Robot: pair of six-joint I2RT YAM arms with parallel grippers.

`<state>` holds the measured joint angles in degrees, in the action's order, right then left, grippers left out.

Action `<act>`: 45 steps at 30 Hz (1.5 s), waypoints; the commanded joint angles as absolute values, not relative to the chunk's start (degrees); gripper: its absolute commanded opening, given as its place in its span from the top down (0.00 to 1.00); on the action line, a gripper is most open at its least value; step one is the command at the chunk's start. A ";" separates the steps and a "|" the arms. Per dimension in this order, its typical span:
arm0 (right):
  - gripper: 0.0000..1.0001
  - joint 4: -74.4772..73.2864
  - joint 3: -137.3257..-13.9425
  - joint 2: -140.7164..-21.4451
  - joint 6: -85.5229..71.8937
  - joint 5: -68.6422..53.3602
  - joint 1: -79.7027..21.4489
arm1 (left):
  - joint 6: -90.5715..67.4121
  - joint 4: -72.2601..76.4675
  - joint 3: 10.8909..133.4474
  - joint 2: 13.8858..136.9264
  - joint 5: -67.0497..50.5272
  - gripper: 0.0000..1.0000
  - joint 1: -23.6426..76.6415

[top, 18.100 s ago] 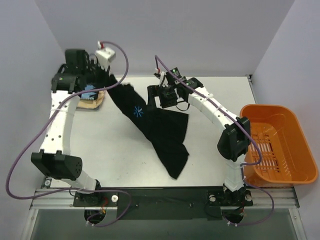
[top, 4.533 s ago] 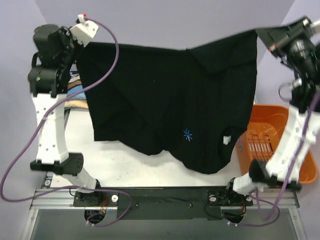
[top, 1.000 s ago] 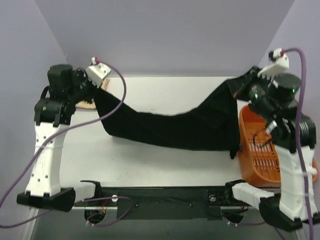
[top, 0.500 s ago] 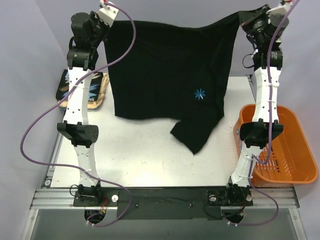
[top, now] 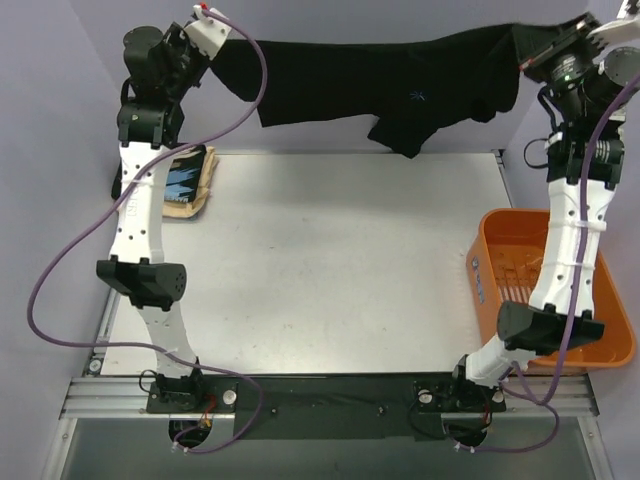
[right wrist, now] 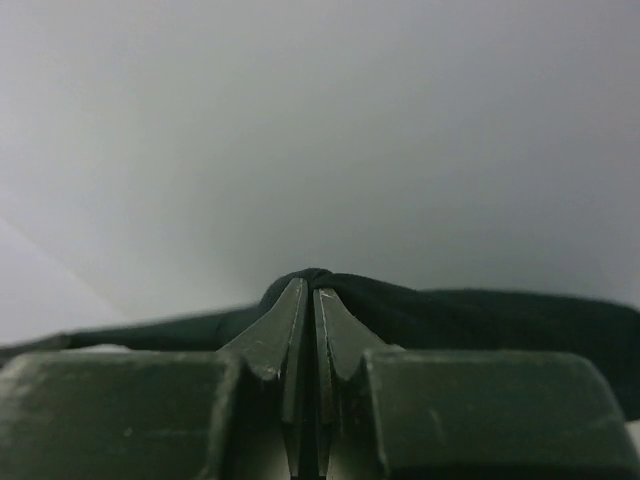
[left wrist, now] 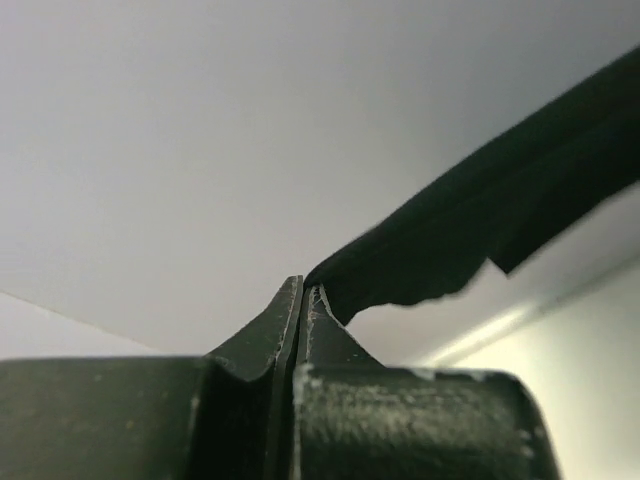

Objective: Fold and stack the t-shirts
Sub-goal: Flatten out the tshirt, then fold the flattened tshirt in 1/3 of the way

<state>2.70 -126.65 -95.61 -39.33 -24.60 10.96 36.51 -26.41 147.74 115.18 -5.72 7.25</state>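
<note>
- Top external view showed the plain black t-shirt hanging in the air, stretched between the two arms over the far edge of the worktop and touching nothing below it. A bunched fold sagged right of centre, beside a small blue mark on the cloth.
- The left gripper held the shirt's left end. In the left wrist view its jaws were clenched with a corner of black cloth pinched at the tips.
- The right gripper held the other end. In the right wrist view its jaws were pressed together on a ridge of black cloth.
- The printed t-shirt lay folded at the far-left of the worktop on top of the cream t-shirt, so that stack looked started.
- By my judgement the task was well along: two shirts were folded and stacked. The black one was not yet laid flat, folded or added to the pile.
- The orange basket stood at the right, well apart from the stack, with no cloth showing in the part in view.
- The left arm crossed the stack, so its edges and neatness were hard to judge, and the right arm covered part of the basket.
- Which part of the shirt each gripper held, hem or shoulder, could not be told. The wrist views gave only jaw tips, cloth and blank wall.
</note>
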 commanded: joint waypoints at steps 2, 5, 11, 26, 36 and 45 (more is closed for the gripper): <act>1.00 -12.98 -104.75 -83.43 -31.12 -35.75 11.16 | 40.17 -39.09 129.61 101.02 -6.68 1.00 5.98; 1.00 -20.45 -89.15 -72.82 -26.22 -37.36 9.07 | 42.35 -41.22 110.30 92.22 -6.94 1.00 5.89; 1.00 -33.30 -59.98 -58.21 -27.24 -36.04 0.37 | 44.29 -47.54 76.02 74.38 -6.77 1.00 7.38; 1.00 -58.79 -42.71 -54.06 -29.62 -33.84 -9.58 | 51.32 -60.90 41.31 51.42 -5.45 1.00 8.00; 1.00 -38.79 -53.77 -72.66 -20.84 -31.29 -8.70 | 47.64 -45.55 48.51 66.94 -4.67 1.00 7.12; 1.00 -32.17 -71.00 -95.42 -15.30 -26.02 -6.86 | 43.25 -37.19 58.80 80.50 -0.53 1.00 3.26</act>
